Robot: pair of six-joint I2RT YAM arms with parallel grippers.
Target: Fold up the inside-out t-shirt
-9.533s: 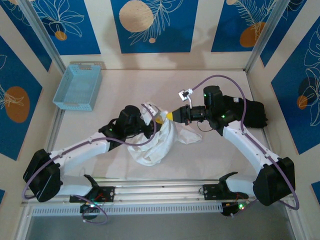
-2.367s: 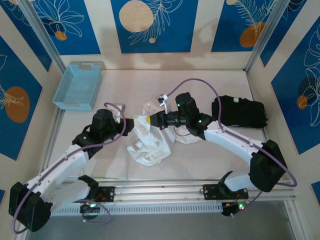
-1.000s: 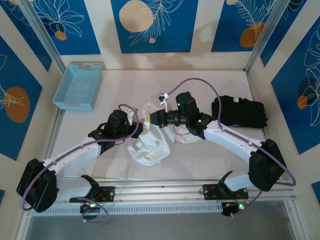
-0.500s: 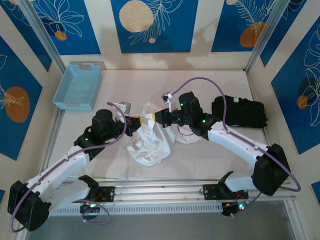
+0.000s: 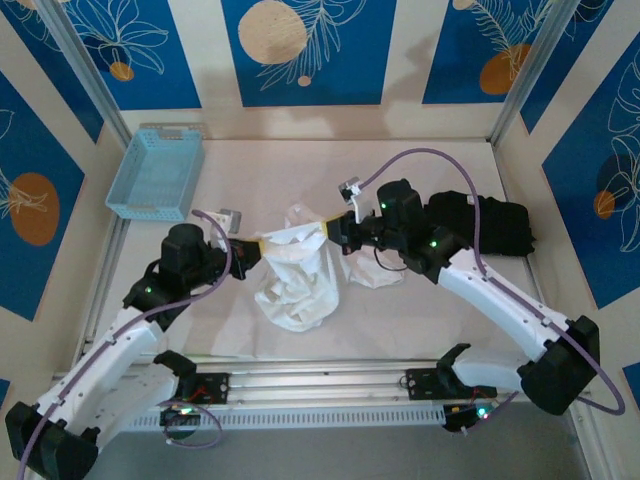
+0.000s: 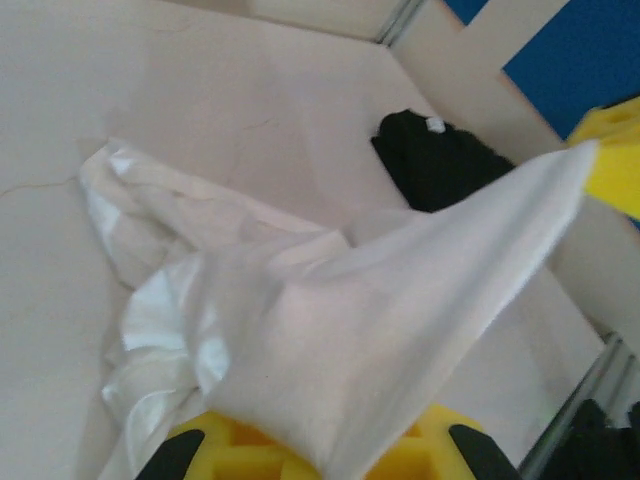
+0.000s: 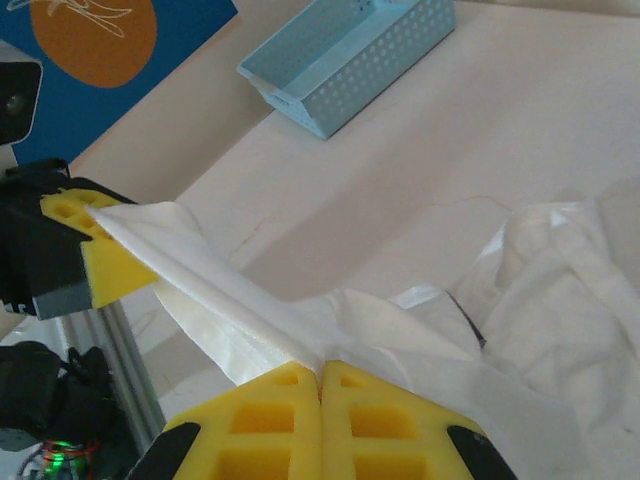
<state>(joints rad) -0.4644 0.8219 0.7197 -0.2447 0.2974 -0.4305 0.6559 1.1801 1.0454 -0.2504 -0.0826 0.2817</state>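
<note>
The white t-shirt [image 5: 297, 275] hangs bunched between the two arms at the table's middle. A strip of its cloth is stretched taut between them. My left gripper [image 5: 258, 243] is shut on the strip's left end, and the fabric [image 6: 400, 300] drapes over its yellow fingers [image 6: 225, 455]. My right gripper [image 5: 325, 227] is shut on the right end, its yellow pads [image 7: 280, 400] pressed together on the cloth [image 7: 230, 290]. The rest of the shirt [image 7: 560, 290] lies crumpled on the table, with a thin dark line at a fold.
A black folded garment [image 5: 490, 225] lies at the right side of the table, also visible from the left wrist [image 6: 435, 160]. A light blue basket [image 5: 157, 172] sits at the back left [image 7: 350, 55]. A metal rail [image 5: 320, 385] runs along the near edge.
Both grippers have drawn apart, left going left and right going right. The cloth between them has gone from slack to a taut strip lifted above the pile.
</note>
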